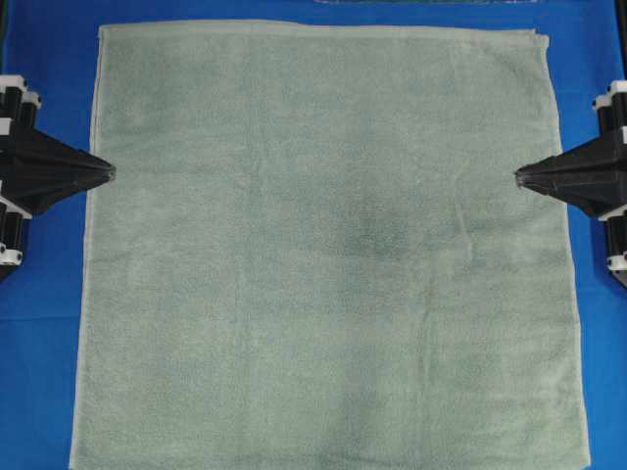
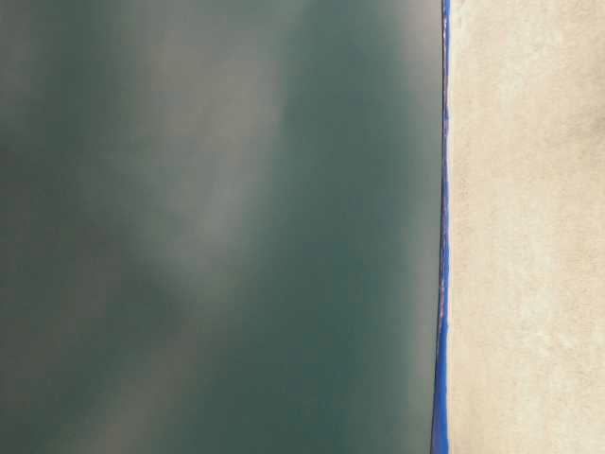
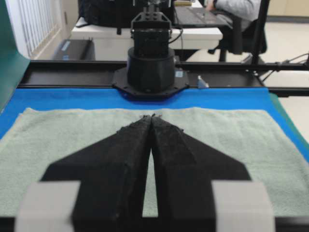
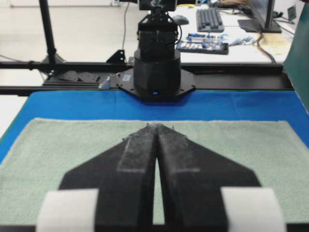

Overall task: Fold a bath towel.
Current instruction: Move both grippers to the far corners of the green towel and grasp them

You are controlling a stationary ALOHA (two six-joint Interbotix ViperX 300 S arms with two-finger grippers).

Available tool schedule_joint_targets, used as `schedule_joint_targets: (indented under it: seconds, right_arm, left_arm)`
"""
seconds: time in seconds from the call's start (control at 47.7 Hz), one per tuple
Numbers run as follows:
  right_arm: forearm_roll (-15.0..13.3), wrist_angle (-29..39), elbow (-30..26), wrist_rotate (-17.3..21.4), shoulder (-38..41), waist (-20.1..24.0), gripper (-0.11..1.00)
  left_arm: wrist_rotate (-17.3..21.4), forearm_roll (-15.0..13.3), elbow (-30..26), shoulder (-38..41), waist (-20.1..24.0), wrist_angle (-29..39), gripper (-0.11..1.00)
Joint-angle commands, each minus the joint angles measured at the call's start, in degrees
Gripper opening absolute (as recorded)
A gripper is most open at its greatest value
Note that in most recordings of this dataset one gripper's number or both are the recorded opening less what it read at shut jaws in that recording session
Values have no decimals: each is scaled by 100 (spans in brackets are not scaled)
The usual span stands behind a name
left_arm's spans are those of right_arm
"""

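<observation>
**Towel flat, both grippers closed at its sides**

You have the bath towel spread flat on the blue cloth: pale sage-green terry, fuzzy, nearly square, with hemmed edges and a slightly darker patch near its middle. Your left gripper points level toward the towel's left edge, its black wedge-shaped fingers pressed together at the tips. Your right gripper mirrors it at the right edge, fingers likewise together. Neither grips any fabric. The table-level view is blurred.

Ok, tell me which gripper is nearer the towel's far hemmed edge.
Neither clearly. The left gripper sits at the bath towel's left edge, the right gripper at its right edge, both level, equally short of the far hem.
</observation>
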Motion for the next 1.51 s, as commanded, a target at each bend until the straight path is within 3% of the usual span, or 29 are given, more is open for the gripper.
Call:
schedule_joint_targets:
  seconds: [0.0, 0.126, 0.251, 0.419, 0.566, 0.629, 0.775, 0.838, 0.901, 1.006, 1.257, 1.488]
  right_arm:
    - [9, -18, -141, 9, 53, -88, 0]
    - [62, 967, -475, 70, 237, -492, 0]
    - [70, 2355, -1037, 88, 483, -1090, 0]
    - [-70, 4061, -1696, 9, 1055, -1960, 0]
    - [-404, 4755, -1978, -123, 1705, -2742, 1]
    - [-510, 4896, -2057, -246, 2013, -3076, 9]
    - [-554, 5361, -2443, -765, 2804, -3639, 53]
    - [-510, 5607, -2654, -1063, 3155, -3797, 63]
    - [-387, 5801, -2848, -1345, 3480, -3973, 59]
    - [-97, 5950, -3103, -1890, 4043, -4315, 54]
    - [404, 5730, -3375, -3076, 5080, -5098, 56]
    - [633, 5467, -3401, -3639, 5810, -5493, 56]
  left_arm:
    - [-105, -9, -237, 123, 62, 149, 0]
    - [-105, -9, -483, 211, 149, 738, 0]
    - [-79, 0, -932, 352, 431, 1863, 0]
    - [-18, 53, -1529, 686, 1283, 3393, 0]
    - [88, 149, -1863, 1195, 2074, 4043, 2]
    - [237, 167, -1986, 1494, 2364, 4386, 14]
    - [984, 158, -2355, 2303, 2760, 5344, 58]
    - [1301, 141, -2646, 2725, 2900, 5704, 73]
    - [1433, 141, -2865, 3041, 3041, 5792, 82]
    - [1784, 132, -3146, 3489, 3349, 5704, 75]
    - [2733, -18, -3401, 4667, 4395, 5344, 75]
    - [3006, -18, -3437, 5722, 4544, 4772, 75]
